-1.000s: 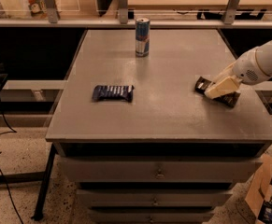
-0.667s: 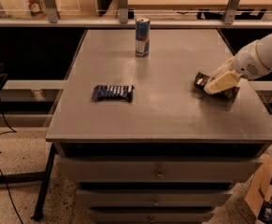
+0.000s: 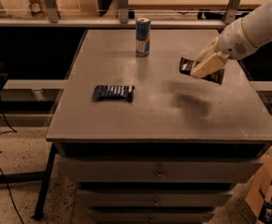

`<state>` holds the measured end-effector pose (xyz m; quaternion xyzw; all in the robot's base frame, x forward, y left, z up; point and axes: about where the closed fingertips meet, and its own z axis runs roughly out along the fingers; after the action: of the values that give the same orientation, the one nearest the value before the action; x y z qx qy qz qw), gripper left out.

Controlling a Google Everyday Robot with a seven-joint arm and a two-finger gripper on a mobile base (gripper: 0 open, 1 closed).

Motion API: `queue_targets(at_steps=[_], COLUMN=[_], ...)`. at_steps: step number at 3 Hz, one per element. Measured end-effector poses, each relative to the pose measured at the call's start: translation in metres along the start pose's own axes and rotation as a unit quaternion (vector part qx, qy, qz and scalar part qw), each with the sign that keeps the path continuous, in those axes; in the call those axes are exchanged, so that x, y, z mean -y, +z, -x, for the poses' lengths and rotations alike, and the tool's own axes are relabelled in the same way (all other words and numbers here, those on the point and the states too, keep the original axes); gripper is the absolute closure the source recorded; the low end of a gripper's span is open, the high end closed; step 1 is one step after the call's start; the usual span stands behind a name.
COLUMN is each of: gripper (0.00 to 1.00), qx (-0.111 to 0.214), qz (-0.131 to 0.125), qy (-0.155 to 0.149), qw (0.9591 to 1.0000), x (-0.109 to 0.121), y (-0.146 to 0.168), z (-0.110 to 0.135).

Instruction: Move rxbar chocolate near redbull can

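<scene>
- Crinkly blue wrapped bar lies flat on the grey table, well off to the gripper's left and a bit nearer the camera.
- Slim blue-and-silver redbull can stands upright, left of the gripper and further back.
- Flat dark-wrapped rxbar chocolate sits in the gripper, up off the table with its shadow underneath.
- Cream two-finger gripper is clamped on that bar, over the table's right side.

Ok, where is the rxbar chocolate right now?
The rxbar chocolate is on the right of the camera view, gripped by the tool above the table, right of the redbull can and nearer the camera.
</scene>
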<state>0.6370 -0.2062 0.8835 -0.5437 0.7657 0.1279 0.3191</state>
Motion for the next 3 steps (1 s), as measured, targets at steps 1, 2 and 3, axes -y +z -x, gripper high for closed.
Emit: queue_targets(at_steps=[1, 2, 3], gripper=[1.0, 1.0, 1.0], qx=[0.015, 0.031, 0.043], qz=[0.011, 0.012, 0.002], qy=[-0.019, -0.032, -0.034], qw=[0.9996, 0.9989, 0.9985], x=[0.006, 0.01, 0.019], y=[0.023, 0.047, 0.064], z=[0.026, 0.047, 0.061])
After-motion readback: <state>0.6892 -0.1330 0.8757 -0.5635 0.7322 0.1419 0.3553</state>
